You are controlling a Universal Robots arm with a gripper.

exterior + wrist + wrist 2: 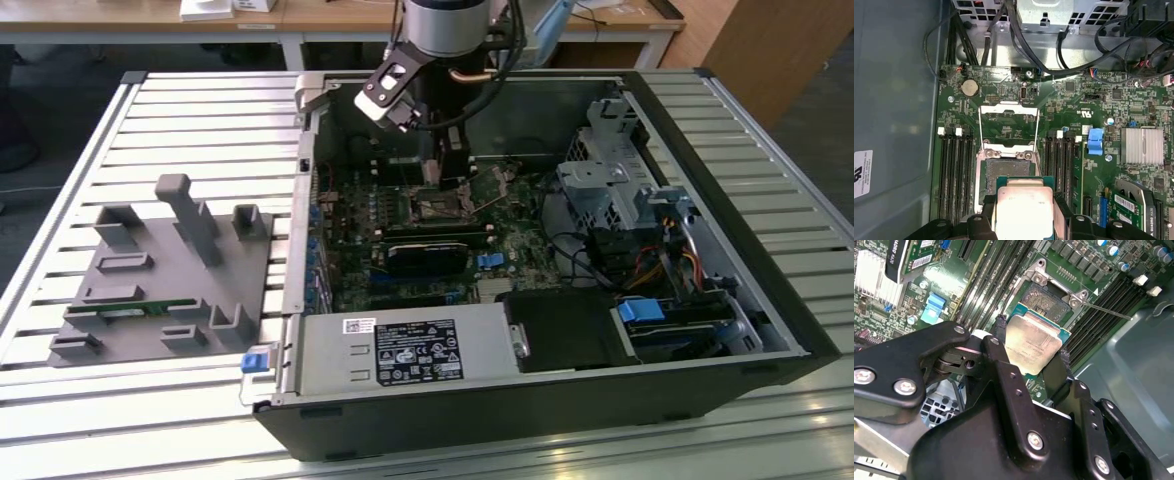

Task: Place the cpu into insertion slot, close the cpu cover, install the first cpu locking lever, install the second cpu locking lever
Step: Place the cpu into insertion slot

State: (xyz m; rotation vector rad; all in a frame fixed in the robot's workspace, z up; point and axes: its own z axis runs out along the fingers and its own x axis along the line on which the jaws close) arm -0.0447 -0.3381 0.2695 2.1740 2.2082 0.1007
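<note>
Your gripper [1031,342] is clamped on the cpu [1035,337], one black finger [1000,327] on each of two opposite edges, silver-grey top facing the camera. In the first wrist view the gripper [1024,200] holds the cpu [1024,212] flat and partly over one edge of the insertion slot [1004,172], with most of the slot's dark centre uncovered. You can tell from these views that the chip doesn't touch the socket.

The cpu cover [1009,106] is swung open and lies on the far side of the slot from the chip, the green board showing through its square window. In the second wrist view the insertion slot [1046,300] sits just beyond the chip, and a thin metal lever [1106,311] sticks out from the socket frame across the memory slots [1104,300].

From the exterior view, your arm reaches down into the open computer case [534,400], the gripper [447,165] low over the insertion slot [438,208] in the middle of the motherboard. The case lies on the slatted desk [160,100], and a grey parts fixture [160,270] sits just beside it, on the exterior view's left.
</note>
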